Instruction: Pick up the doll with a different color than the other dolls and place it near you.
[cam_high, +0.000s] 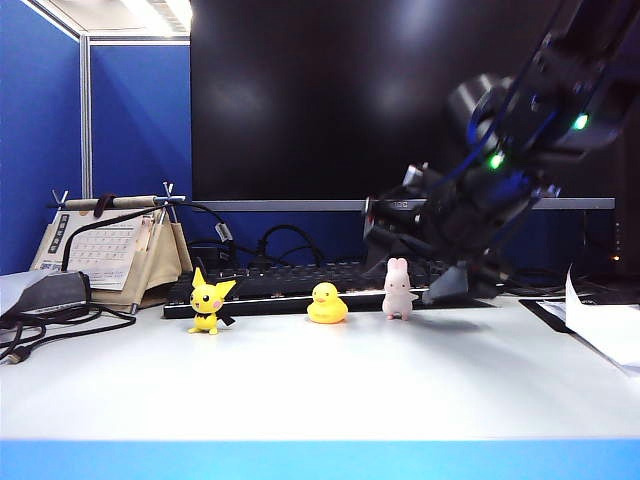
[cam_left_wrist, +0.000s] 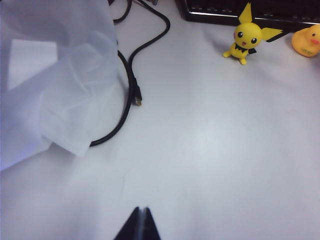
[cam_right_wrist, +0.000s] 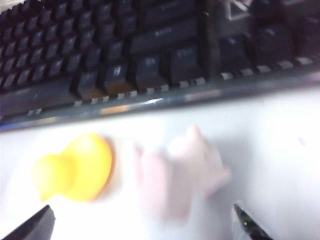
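Note:
The pale pink rabbit doll (cam_high: 398, 290) stands upright on the white table, rightmost of a row in front of the keyboard. The yellow duck (cam_high: 327, 304) is in the middle and the yellow pointy-eared doll (cam_high: 209, 304) on the left. My right gripper (cam_high: 420, 262) hangs just behind and right of the rabbit. In the right wrist view this gripper (cam_right_wrist: 144, 224) is open, and the blurred rabbit (cam_right_wrist: 175, 175) lies ahead between its spread fingertips, with the duck (cam_right_wrist: 75, 172) beside it. My left gripper (cam_left_wrist: 142, 212) is shut and empty over bare table, far from the pointy-eared doll (cam_left_wrist: 246, 36).
A black keyboard (cam_high: 290, 280) runs right behind the dolls, below a dark monitor (cam_high: 350, 100). A desk calendar (cam_high: 110, 250) and cables (cam_high: 60, 325) sit at the left, papers (cam_high: 610, 330) at the right. A white sheet (cam_left_wrist: 50, 75) and black cable (cam_left_wrist: 131, 85) lie near the left gripper.

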